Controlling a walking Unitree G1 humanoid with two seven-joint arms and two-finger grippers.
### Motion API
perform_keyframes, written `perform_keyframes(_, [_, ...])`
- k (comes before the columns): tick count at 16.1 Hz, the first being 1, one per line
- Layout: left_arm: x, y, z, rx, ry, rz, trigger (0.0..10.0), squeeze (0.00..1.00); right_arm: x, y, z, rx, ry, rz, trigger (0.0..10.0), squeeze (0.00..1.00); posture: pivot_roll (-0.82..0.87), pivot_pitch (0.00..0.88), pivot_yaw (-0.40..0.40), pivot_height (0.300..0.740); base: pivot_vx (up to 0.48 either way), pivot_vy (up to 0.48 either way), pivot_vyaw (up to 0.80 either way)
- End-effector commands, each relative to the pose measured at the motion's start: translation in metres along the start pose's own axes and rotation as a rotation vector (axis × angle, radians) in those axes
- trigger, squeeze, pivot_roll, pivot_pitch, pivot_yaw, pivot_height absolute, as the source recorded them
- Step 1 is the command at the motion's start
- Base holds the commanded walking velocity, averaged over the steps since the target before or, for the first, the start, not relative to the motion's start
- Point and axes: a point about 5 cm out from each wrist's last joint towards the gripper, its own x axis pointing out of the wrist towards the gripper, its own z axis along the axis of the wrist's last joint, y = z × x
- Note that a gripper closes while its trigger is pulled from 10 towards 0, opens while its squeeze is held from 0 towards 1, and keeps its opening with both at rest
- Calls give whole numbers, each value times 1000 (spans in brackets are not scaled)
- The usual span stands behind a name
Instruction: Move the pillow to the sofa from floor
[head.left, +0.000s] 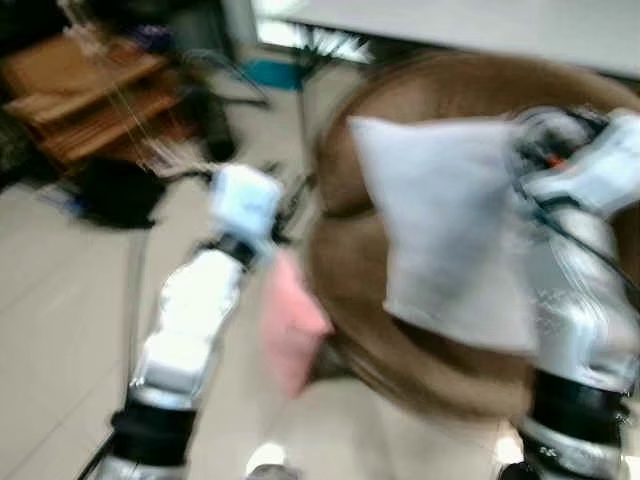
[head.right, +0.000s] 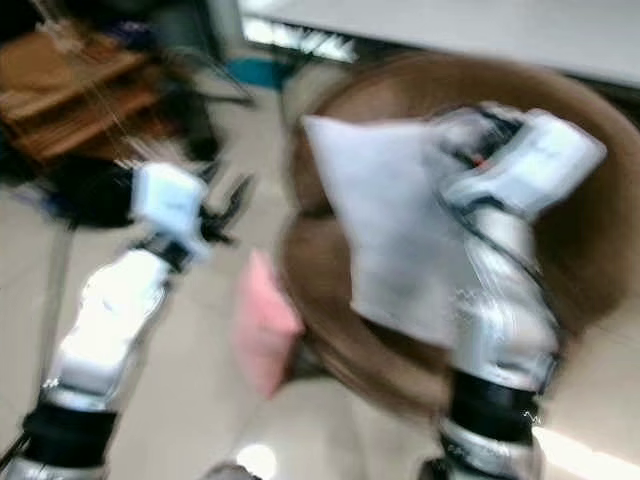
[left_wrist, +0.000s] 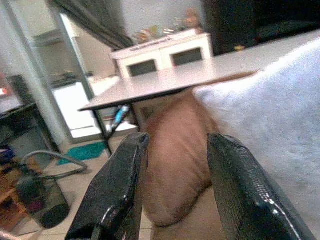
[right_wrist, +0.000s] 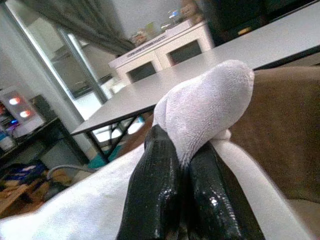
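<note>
A white pillow (head.left: 450, 225) hangs in the air over a round brown sofa seat (head.left: 350, 270). My right gripper (right_wrist: 182, 172) is shut on a bunched corner of the white pillow (right_wrist: 210, 100), at its upper right in the head views. My left gripper (left_wrist: 175, 165) is open with nothing between its fingers, out to the left of the seat, and the pillow's edge (left_wrist: 280, 125) lies just beside it. A pink pillow (head.left: 290, 320) leans on the floor against the seat's left side. Both head views are blurred.
A grey table (head.left: 480, 25) stands behind the brown seat. At the back left are a wooden rack (head.left: 90, 95), dark bags (head.left: 120, 190) and cables on the tiled floor (head.left: 60, 300). A white cabinet (left_wrist: 160, 52) stands across the room.
</note>
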Motion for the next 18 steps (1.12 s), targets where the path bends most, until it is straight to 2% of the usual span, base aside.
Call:
perform_keyframes(1, [-8,14,-9,19,48,40,10000,0,-4,21,-4,42,13,76,10000,0,-28,1,62,740,311,0,0])
perform_keyframes(5, [-8,14,-9,23,48,25,10000,0,-6,18,-7,54,18,61,10000,0,-25,0,67,740,315,0,-700])
perform_keyframes(8, [-7,14,-9,30,56,21,10000,0,-6,18,-9,41,15,56,10000,0,-23,1,67,740,302,0,0])
perform_keyframes(12, [-10,14,-12,31,80,2,10000,0,-7,20,-16,34,69,96,10000,0,-18,15,73,740,0,0,0])
perform_keyframes(16, [-22,7,-17,29,118,-109,10000,0,3,19,-25,-11,130,98,10000,0,-8,43,55,740,0,0,0])
perform_keyframes(17, [-30,5,-19,12,144,-143,10000,0,13,21,-31,-73,160,100,10000,0,0,67,48,740,0,0,0])
perform_keyframes(18, [-33,4,-19,10,149,-149,10000,0,15,21,-33,-85,171,101,10000,0,6,86,44,740,0,0,0])
